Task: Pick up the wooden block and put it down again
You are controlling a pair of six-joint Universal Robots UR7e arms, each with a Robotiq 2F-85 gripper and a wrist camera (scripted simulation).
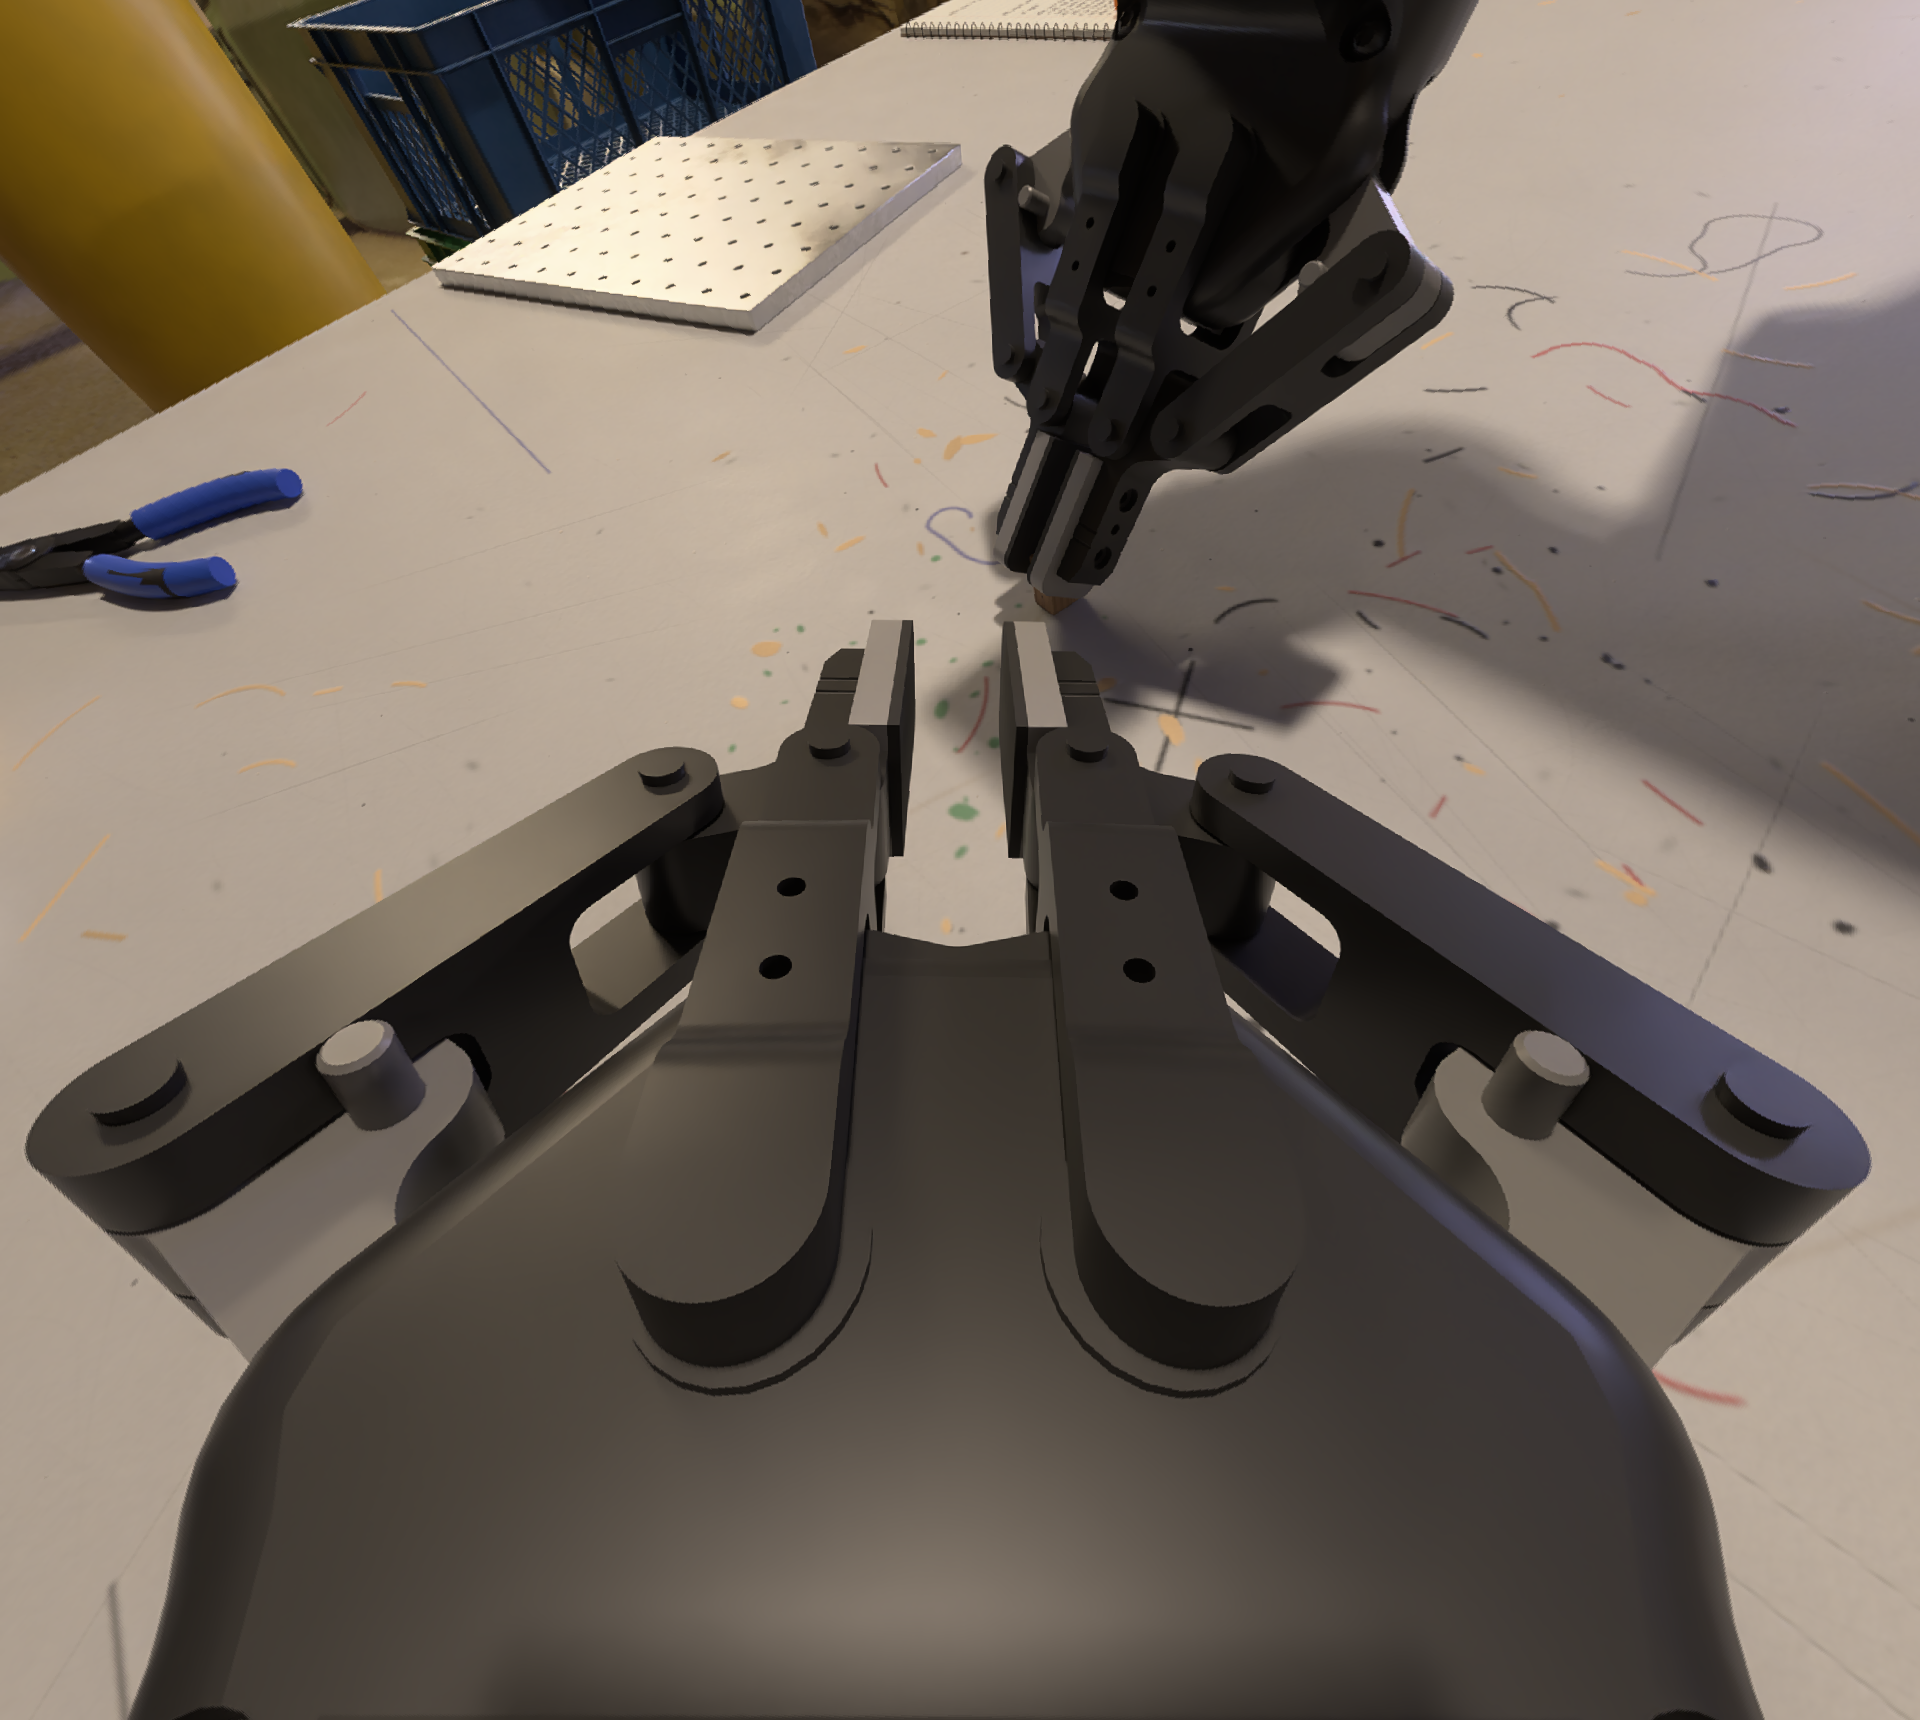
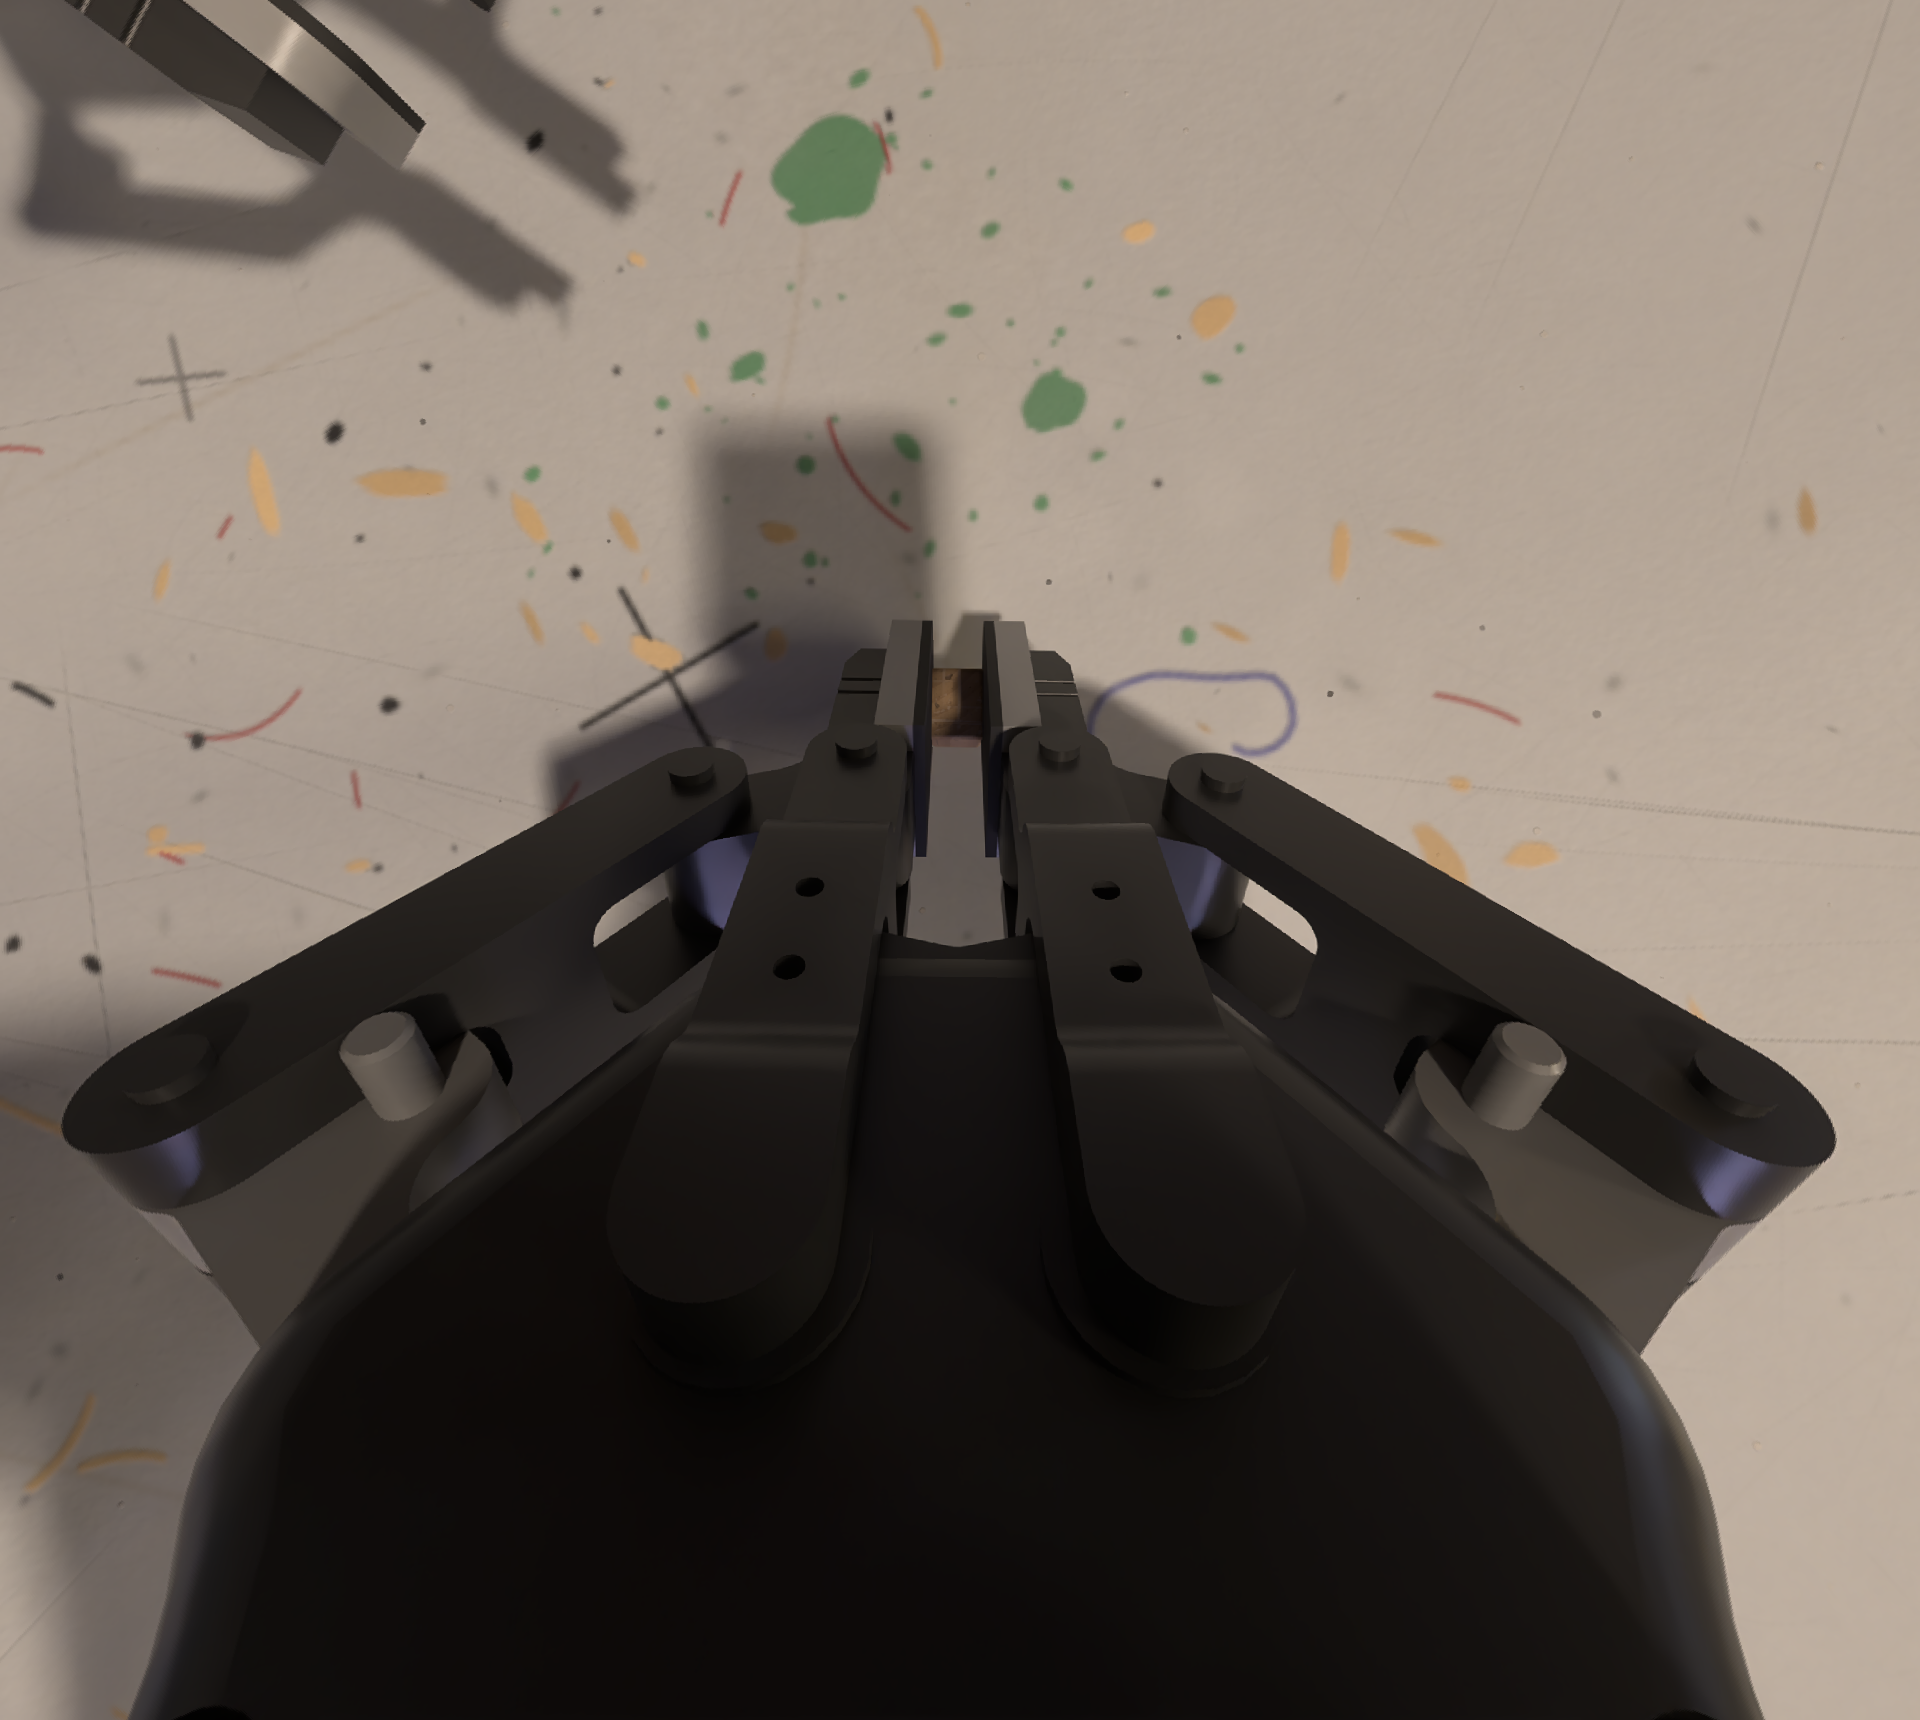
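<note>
Right gripper (image 2: 957, 683) has its two fingers closed to a narrow gap on the wooden block (image 2: 957, 702), which sits small and brown between the pads near the tips. In the left wrist view only a sliver of the block (image 1: 1056, 601) pokes out below the right gripper (image 1: 1060, 569), very close to the table (image 1: 623, 735) or touching it, can't tell which. Step looks like either the start of the lift or the final set-down; from these views alone I can't tell which.

To do it well: move straight up or down, slow, no twist, since the hold is right at the fingertips and such a small piece could pivot or slip. If placing, let the block rest flat before spreading the fingers.

Pose: right arm comes down steeply from above, wrist tilted, fingers pointing at the paint-speckled table. Left gripper (image 1: 957, 683) is low over the table just beside, aimed toward the block, fingers partly apart with nothing between them. Keep it out of the way.

Off to the side: blue-handled pliers (image 1: 156, 538), perforated metal plate (image 1: 707, 226), blue crate (image 1: 561, 49), spiral notebook (image 1: 1023, 3)
</note>
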